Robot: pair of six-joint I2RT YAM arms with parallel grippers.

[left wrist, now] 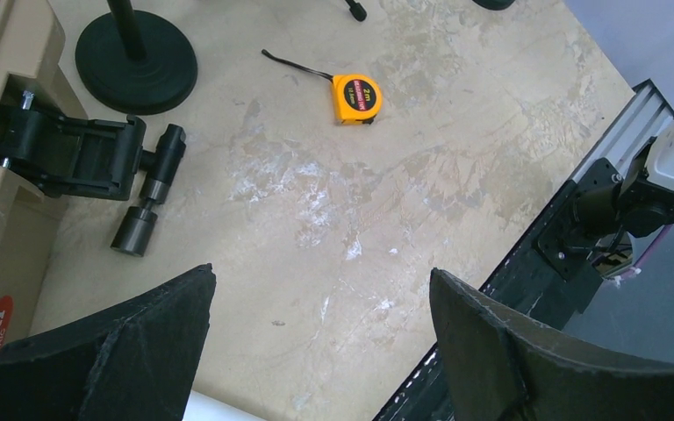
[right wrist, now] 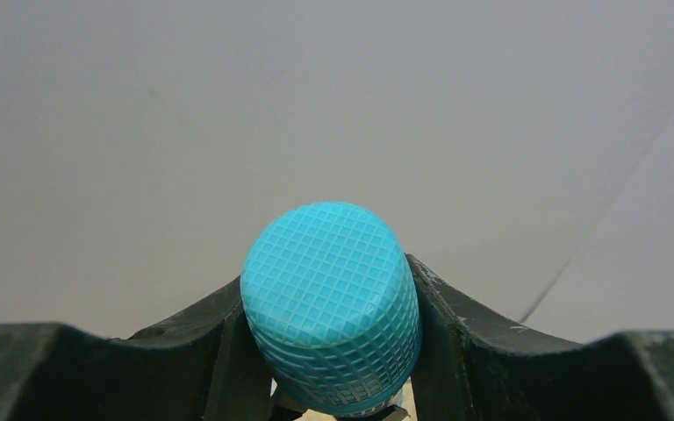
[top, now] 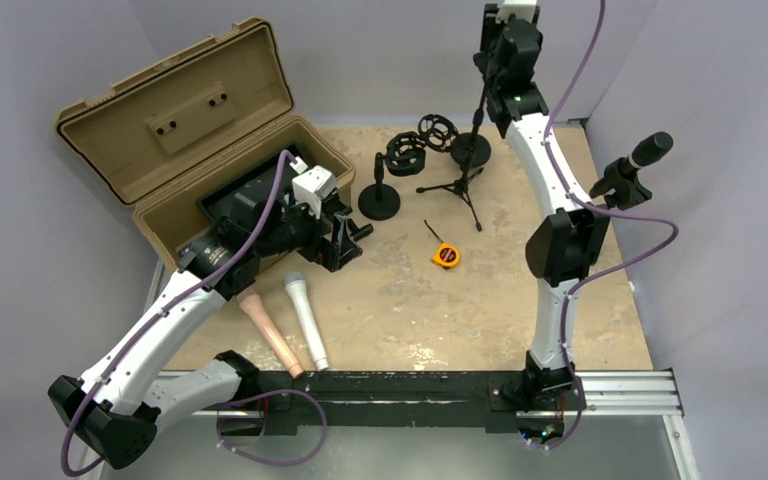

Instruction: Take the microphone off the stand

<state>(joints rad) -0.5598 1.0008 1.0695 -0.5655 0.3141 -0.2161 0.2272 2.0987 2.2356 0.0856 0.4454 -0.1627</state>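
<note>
Left tool (left wrist: 320, 272) agape; right tool (right wrist: 325, 276) (raised high) gripping microphone (right wrist: 332, 307).

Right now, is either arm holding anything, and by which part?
The right gripper has its fingers closed on the teal microphone, clamping the sides of its mesh head. The left gripper is open, holding nothing.

Between the spread fingers of my left tool (left wrist: 320, 276) lies bare surface (left wrist: 421, 175), passable as far as the tape measure (left wrist: 356, 97). On one side the toolbox (left wrist: 0, 175) wall, a black clamp (left wrist: 88, 158) and the round stand base (left wrist: 136, 57) crowd in. The rail (left wrist: 636, 118) bounds the other side. My right tool (right wrist: 329, 351), clamped on the teal microphone (right wrist: 329, 289), faces only blank wall (right wrist: 316, 88).
</note>
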